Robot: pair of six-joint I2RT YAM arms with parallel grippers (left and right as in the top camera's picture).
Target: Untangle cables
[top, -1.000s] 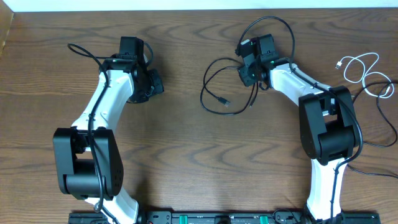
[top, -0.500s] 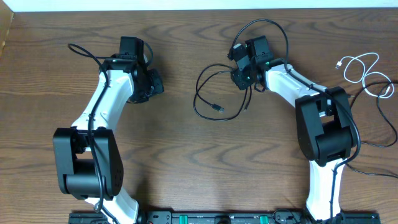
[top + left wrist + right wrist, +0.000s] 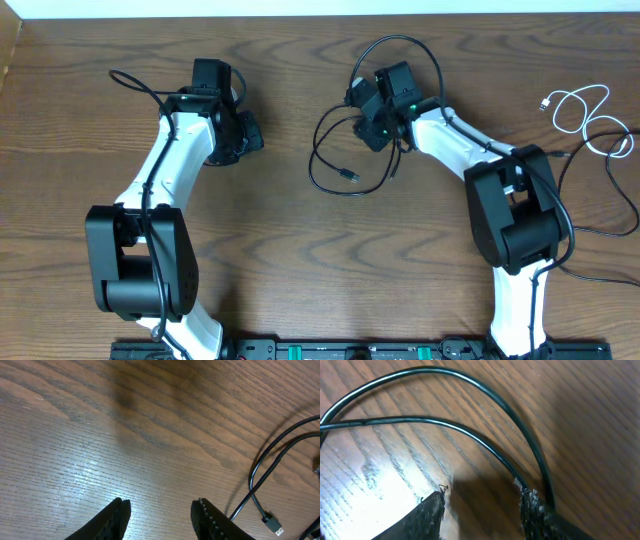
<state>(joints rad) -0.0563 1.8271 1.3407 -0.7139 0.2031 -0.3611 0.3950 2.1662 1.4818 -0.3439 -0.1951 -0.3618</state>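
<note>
**Right wrist view: fingers spread, black cable against one of them**

Closest to the lens, the right gripper (image 3: 481, 501) stands with its two fingers apart and bare wood between them. Two strands of the black cable (image 3: 470, 430) run in from the left and meet at the right-hand finger in that picture. Whether that finger pins them or only touches them I cannot tell. Beyond them lies the brown wooden table (image 3: 600, 400).

The left wrist view shows the left gripper (image 3: 161, 505) likewise spread wide, with nothing held. Off to its right, apart from the fingers, two black strands curve across the wood, and a small plug (image 3: 270, 522) lies at the end of one.

From overhead, the black loops sit mid-table, just below and around the right arm's pincer, with one more loop arching over it towards the far edge. Whether this is one cord or two I cannot tell. The white cable (image 3: 583, 110) lies coiled well apart, near the far right corner, beside the thicker black cords (image 3: 610, 215).
</note>
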